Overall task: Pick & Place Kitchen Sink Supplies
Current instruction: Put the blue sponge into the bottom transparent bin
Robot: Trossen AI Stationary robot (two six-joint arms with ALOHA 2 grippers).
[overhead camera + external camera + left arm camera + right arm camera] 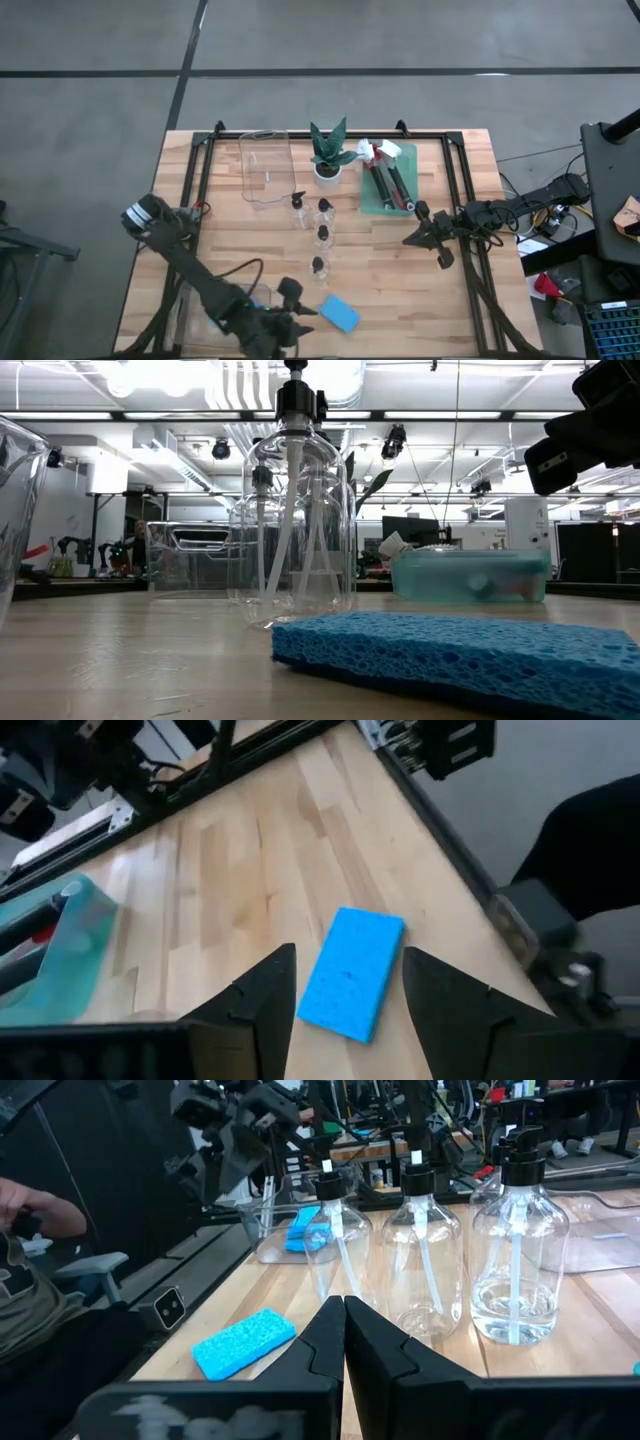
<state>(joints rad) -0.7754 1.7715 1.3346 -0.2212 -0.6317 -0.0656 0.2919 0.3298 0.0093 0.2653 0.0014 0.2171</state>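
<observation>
from overhead i have the left tool (pixel 300 312) low over the near edge of the bench (pixel 420 290), its fingers (pixel 262 995) about half open, and my left wrist camera looks down between them at a loose blue sponge (pixel 352 972) lying flat on the wood; nothing is pinched, and the sponge sits in the gap without either finger touching it. in the overhead shot that sponge (pixel 339 313) lies just beside the tool, angled across the boards. more blue sponges (pixel 305 1228) show in my right wrist camera inside a clear tray (pixel 268 1230) at the near left corner of the bench. four clear pump bottles with black caps (pixel 321 236) stand upright in a rough line up the middle of the bench, well apart from the sponge. behind them a second clear tray (pixel 265 166) sits beside a potted plant (pixel 328 152), and to the plant's right a green tray (pixel 384 205) holds dish brushes (pixel 390 180), black handles and a bit of red and white showing at the far end. my right tool (pixel 437 235) hangs over the right side of the bench near that green tray, fingers (pixel 326 1342) pressed together on nothing.
</observation>
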